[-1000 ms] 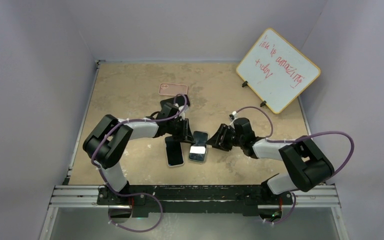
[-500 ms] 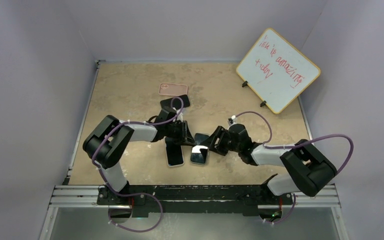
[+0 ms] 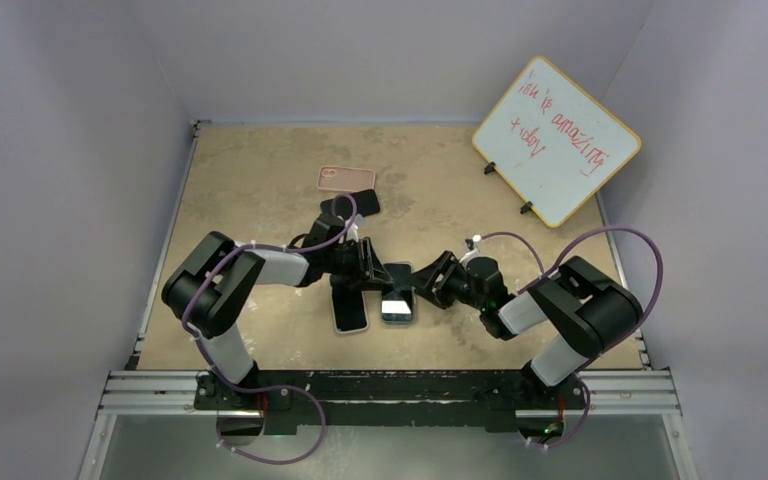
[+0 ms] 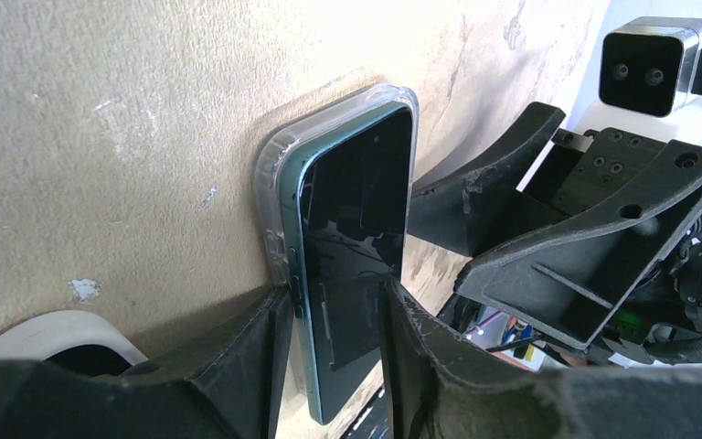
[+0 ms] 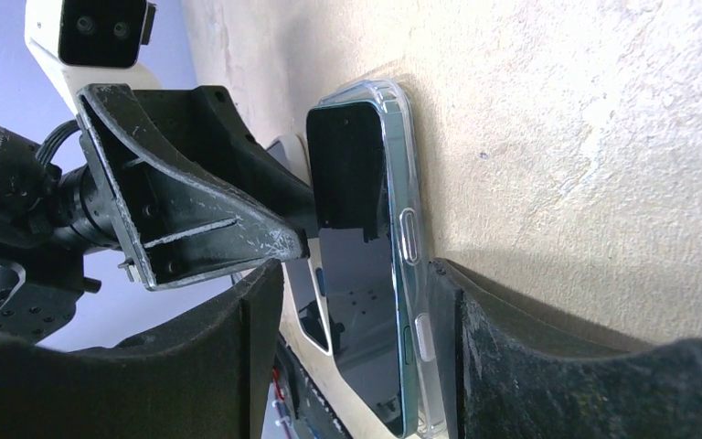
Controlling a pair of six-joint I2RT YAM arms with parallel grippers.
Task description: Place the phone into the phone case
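The left gripper (image 4: 334,294) is at the left long side of the phone (image 4: 356,210), with one finger close against that edge and the other over the screen. Whether it is squeezing or only resting there I cannot tell. The right gripper (image 5: 355,273) comes from the opposite long side with its jaws apart. One finger touches the clear case (image 4: 270,174) and a gap shows on the other side. The phone lies screen up inside this case near the middle of the table (image 3: 260,180), and its teal side edge shows above the rim along one long side. A second phone (image 3: 350,310) lies just beside it, on the left arm's side. A pink case (image 3: 346,179) rests farther back. The table is tan, rough and scuffed with pale flecks. A whiteboard (image 3: 556,140) with red writing leans at the far right corner. Plain grey walls (image 3: 60,150) close in the table, and a metal rail (image 3: 390,392) runs along its near edge.
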